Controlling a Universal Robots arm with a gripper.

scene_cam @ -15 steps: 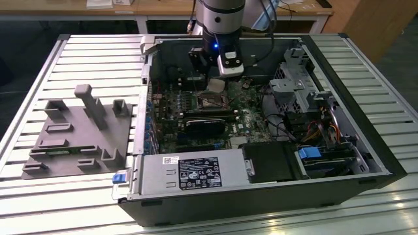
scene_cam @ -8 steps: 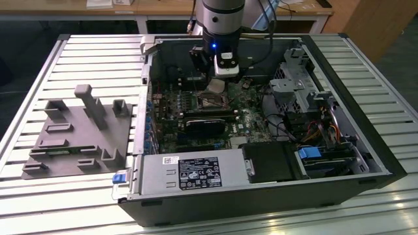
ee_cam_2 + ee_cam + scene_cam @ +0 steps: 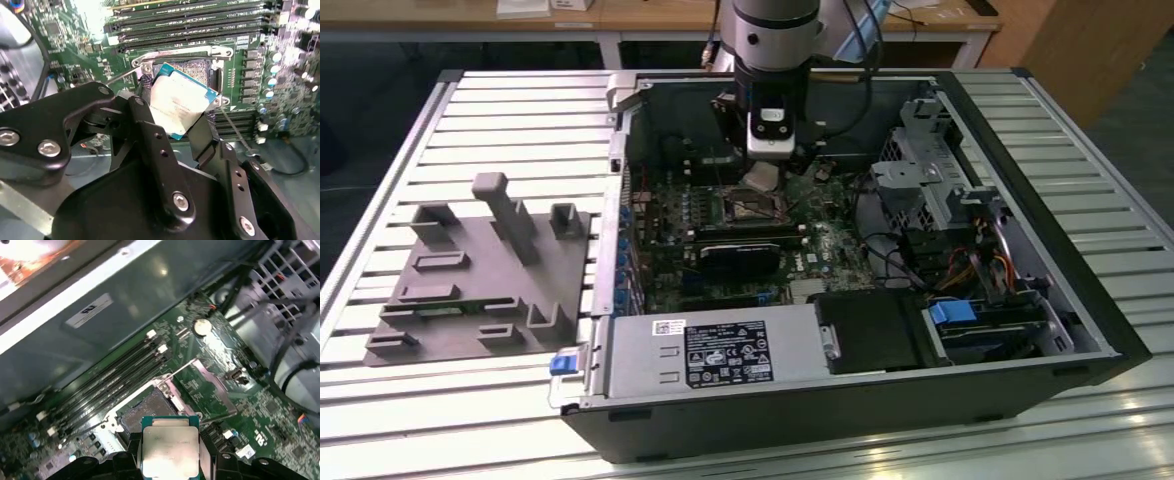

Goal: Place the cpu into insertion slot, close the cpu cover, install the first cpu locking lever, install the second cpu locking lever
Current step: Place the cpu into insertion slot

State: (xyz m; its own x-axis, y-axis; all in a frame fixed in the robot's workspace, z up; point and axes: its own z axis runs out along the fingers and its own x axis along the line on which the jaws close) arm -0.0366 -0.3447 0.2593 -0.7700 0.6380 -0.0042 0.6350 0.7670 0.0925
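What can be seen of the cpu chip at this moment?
The cpu is a small flat square chip with a dull silver-grey metal top carrying faint print and a thin blue-green board edge. The gripper clamps it by two opposite sides between black fingers. In the second wrist view it hangs tilted over the square socket, not yet seated in it.

the open black metal computer case (image 3: pixel 854 420) lies on the silver slatted metal table (image 3: pixel 520 110). the grey plastic fixture plate (image 3: pixel 467 290) lies beside it, at the exterior view's left. inside the case, the small flat silver-grey square cpu (image 3: pixel 180 102) sits between the fingers of the black gripper (image 3: pixel 176 107), just above the square black insertion slot (image 3: pixel 202 67). the thin silvery metal cpu cover (image 3: pixel 207 377) stands swung up beside the slot.
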